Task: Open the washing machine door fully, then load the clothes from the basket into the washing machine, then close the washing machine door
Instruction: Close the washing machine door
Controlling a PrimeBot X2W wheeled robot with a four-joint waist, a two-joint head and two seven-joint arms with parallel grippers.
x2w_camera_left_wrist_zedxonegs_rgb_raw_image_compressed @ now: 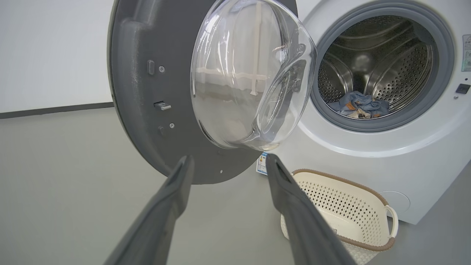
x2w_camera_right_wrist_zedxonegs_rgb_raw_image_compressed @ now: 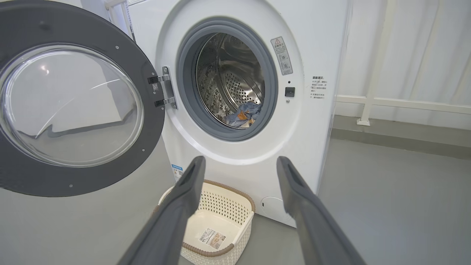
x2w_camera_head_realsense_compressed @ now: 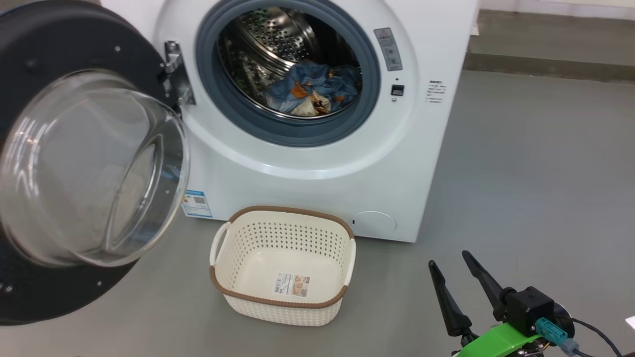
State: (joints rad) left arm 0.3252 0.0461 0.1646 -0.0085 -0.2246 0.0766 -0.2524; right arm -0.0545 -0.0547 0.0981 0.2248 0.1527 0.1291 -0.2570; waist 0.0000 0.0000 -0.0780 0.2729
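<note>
The white washing machine [x2w_camera_head_realsense_compressed: 317, 163] stands with its door [x2w_camera_head_realsense_compressed: 74, 163] swung wide to the left, glass bowl facing out. Blue clothes [x2w_camera_head_realsense_compressed: 312, 89] with orange print lie in the steel drum [x2w_camera_left_wrist_zedxonegs_rgb_raw_image_compressed: 358, 105] [x2w_camera_right_wrist_zedxonegs_rgb_raw_image_compressed: 244, 112]. The cream basket [x2w_camera_head_realsense_compressed: 283, 267] sits on the floor before the machine, holding just its label. My right gripper [x2w_camera_head_realsense_compressed: 449, 260] hovers open at the lower right, right of the basket, nothing between its fingers. In the left wrist view my left gripper [x2w_camera_left_wrist_zedxonegs_rgb_raw_image_compressed: 228, 160] is open, low in front of the door [x2w_camera_left_wrist_zedxonegs_rgb_raw_image_compressed: 206, 88], with the basket [x2w_camera_left_wrist_zedxonegs_rgb_raw_image_compressed: 338, 209] to its right.
Grey floor [x2w_camera_head_realsense_compressed: 536, 173] stretches to the right of the machine. A white wall and dark skirting [x2w_camera_left_wrist_zedxonegs_rgb_raw_image_compressed: 55, 110] lie behind the door. A white rail and curtain [x2w_camera_right_wrist_zedxonegs_rgb_raw_image_compressed: 404, 103] run along the far right. The door's latch [x2w_camera_left_wrist_zedxonegs_rgb_raw_image_compressed: 162, 106] sticks out of its inner rim.
</note>
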